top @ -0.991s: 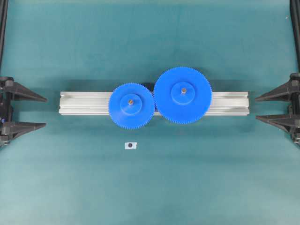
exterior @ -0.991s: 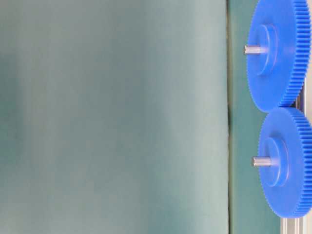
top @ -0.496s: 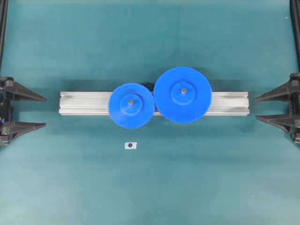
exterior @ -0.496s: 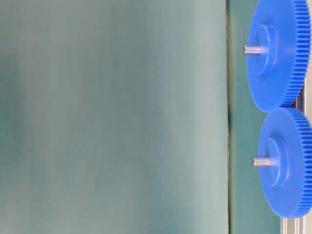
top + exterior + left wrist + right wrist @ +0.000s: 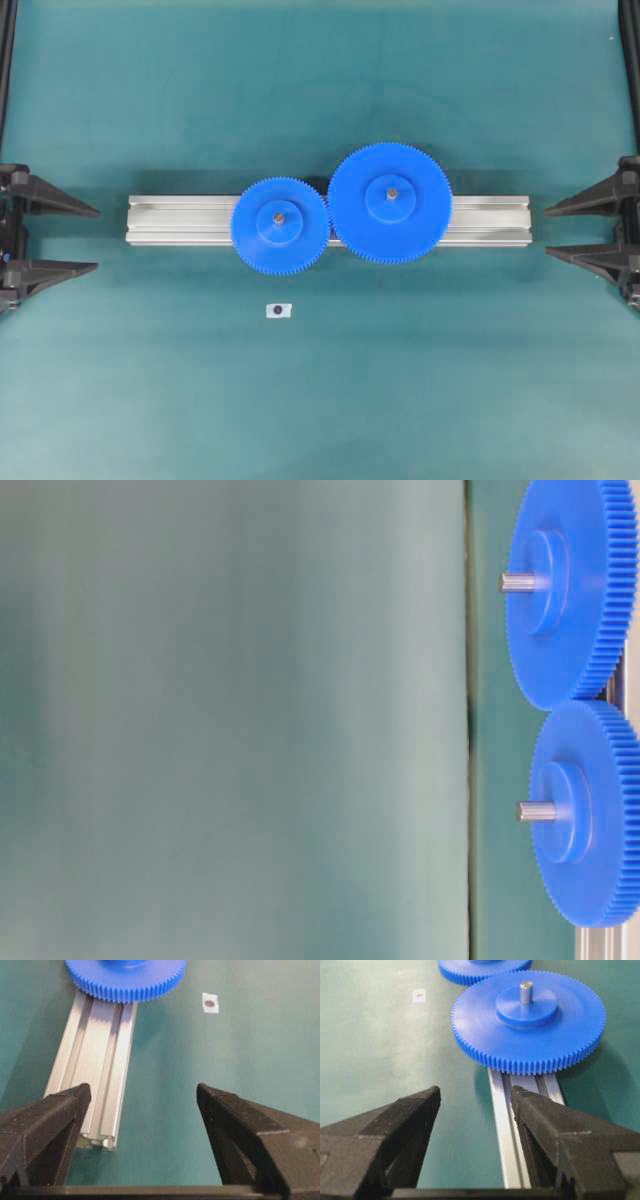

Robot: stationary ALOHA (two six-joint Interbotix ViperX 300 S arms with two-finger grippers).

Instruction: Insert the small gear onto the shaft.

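Overhead: small gear (image 5: 280,222) sits on the rail (image 5: 180,220), teeth meshed with the big gear (image 5: 390,203) just right of it; a brownish pin end, the shaft (image 5: 279,215), shows in its hub centre, so the gear looks already seated. A small white tag (image 5: 279,310) with a dark dot lies on the mat (image 5: 320,400) below the small gear, apart from it. Left gripper (image 5: 90,239) and right gripper (image 5: 553,231) sit off the rail ends, jaws spread, nothing between them. Table-level: both gears on edge against the rail, small gear (image 5: 590,812) with the shaft (image 5: 536,811) poking out through the hub, so insertion reads as done. Left wrist: left gripper (image 5: 140,1095) wide apart, empty, looking along the rail (image 5: 100,1055) toward the small gear's rim (image 5: 125,980). Right wrist: right gripper (image 5: 476,1094) apart, empty, big gear (image 5: 527,1020) ahead, small gear (image 5: 480,967) beyond it. Judgement: task looks complete, nothing left but staying clear.
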